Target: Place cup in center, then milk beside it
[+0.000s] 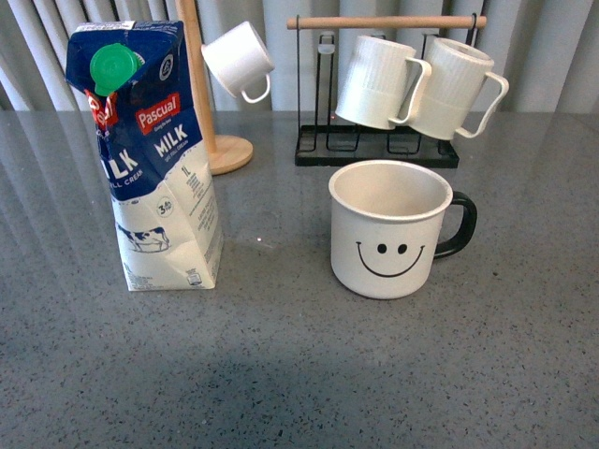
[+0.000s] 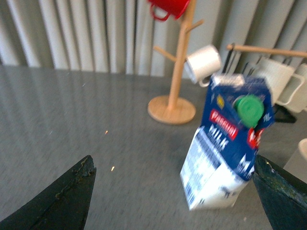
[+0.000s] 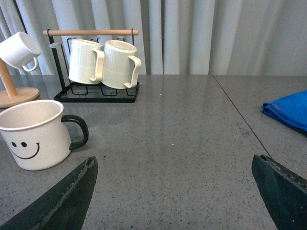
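The cup (image 1: 390, 229), a wide white mug with a black smiley face and black handle, stands upright on the grey table (image 1: 281, 374), its handle pointing right. The milk (image 1: 154, 154), a tall blue-and-white Pascual carton with a green cap, stands upright to the cup's left, apart from it. Neither arm shows in the front view. In the left wrist view my left gripper (image 2: 175, 184) is open and empty, with the milk (image 2: 225, 143) ahead between the fingers. In the right wrist view my right gripper (image 3: 175, 184) is open and empty; the cup (image 3: 36, 134) stands off to one side.
A black rack (image 1: 379, 140) with two ribbed white mugs (image 1: 416, 84) stands behind the cup. A wooden mug tree (image 1: 211, 103) holds a small white cup (image 1: 239, 61) and, in the left wrist view, a red cup (image 2: 170, 7). A blue cloth (image 3: 288, 110) lies further off.
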`<state>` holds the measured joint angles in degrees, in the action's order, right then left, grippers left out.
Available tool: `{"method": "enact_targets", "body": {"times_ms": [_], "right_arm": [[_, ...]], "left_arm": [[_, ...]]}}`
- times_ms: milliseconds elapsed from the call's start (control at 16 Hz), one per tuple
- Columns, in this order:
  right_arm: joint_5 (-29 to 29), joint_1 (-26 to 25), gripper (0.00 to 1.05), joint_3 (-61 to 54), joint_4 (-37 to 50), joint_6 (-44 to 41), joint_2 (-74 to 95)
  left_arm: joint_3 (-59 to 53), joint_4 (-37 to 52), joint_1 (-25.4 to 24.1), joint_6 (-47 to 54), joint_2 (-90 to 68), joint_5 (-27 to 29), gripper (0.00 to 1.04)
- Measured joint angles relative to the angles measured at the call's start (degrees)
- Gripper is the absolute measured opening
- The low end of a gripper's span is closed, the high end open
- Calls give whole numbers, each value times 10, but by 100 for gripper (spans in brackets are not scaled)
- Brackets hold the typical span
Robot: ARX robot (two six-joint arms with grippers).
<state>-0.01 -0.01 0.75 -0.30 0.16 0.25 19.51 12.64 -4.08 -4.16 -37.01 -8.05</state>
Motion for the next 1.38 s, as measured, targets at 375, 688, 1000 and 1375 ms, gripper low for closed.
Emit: {"method": "enact_targets", "body": {"times_ms": [375, 688, 1000, 1375], "right_arm": [[0, 0, 98, 0, 0, 0, 0], [0, 0, 98, 0, 0, 0, 0], [0, 0, 98, 0, 0, 0, 0], [0, 0, 98, 0, 0, 0, 0]], "left_arm": [[219, 18, 63, -4, -283, -100, 98], [256, -47, 133, -6, -299, -93, 98], [268, -100, 160, -10, -334, -30, 98], [256, -104, 174, -10, -355, -10, 98]]}}
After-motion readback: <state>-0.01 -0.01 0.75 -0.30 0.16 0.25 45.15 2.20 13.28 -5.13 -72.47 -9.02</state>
